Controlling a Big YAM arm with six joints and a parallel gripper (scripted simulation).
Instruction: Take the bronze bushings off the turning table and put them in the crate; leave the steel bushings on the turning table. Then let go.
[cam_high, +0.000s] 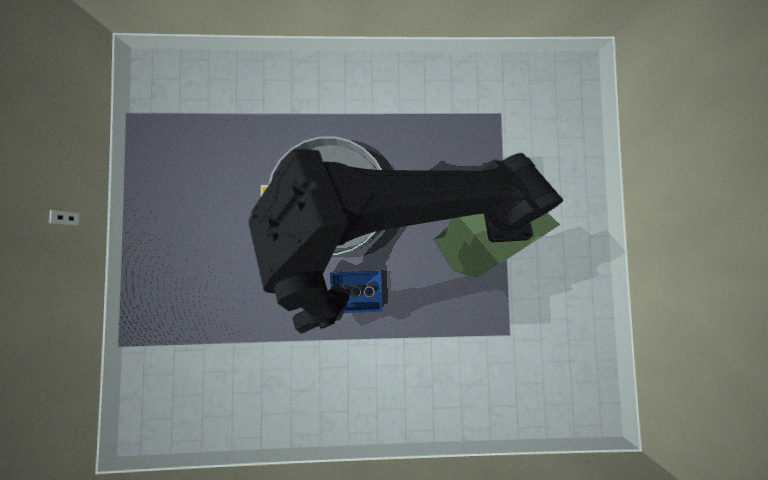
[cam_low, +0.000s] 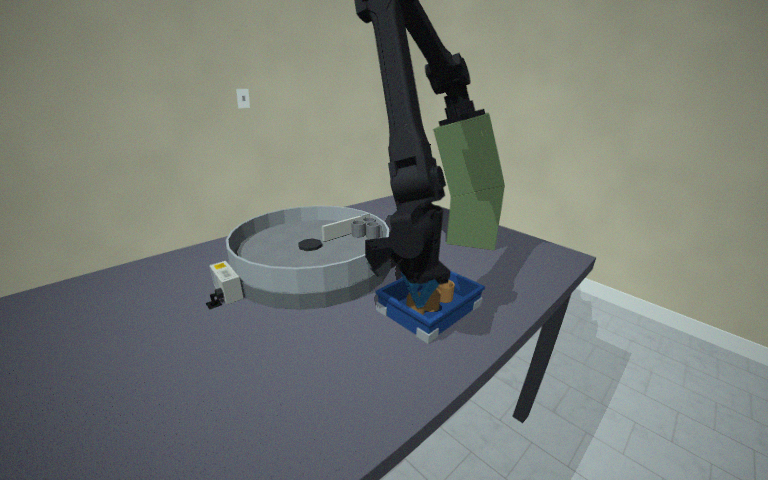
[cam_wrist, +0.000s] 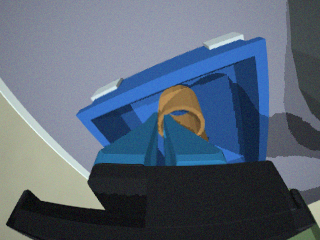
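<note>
My gripper (cam_wrist: 160, 118) is shut on a bronze bushing (cam_wrist: 180, 107) and holds it down inside the blue crate (cam_wrist: 200, 103). From the side the teal fingers (cam_low: 420, 293) reach into the crate (cam_low: 430, 302), with bronze bushings (cam_low: 446, 290) beside them. From above, two more bronze bushings (cam_high: 362, 291) lie in the crate (cam_high: 359, 291). The grey turning table (cam_low: 305, 251) stands behind the crate. Steel bushings (cam_low: 365, 227) stand on it by a pale guide bar at its far right. The arm hides most of the turning table (cam_high: 339, 155) from above.
A green block (cam_low: 472, 181) holds up the arm behind the crate. A small white box (cam_low: 226, 277) with a yellow label sits at the turning table's front left. The table's right edge (cam_low: 566, 271) is near the crate.
</note>
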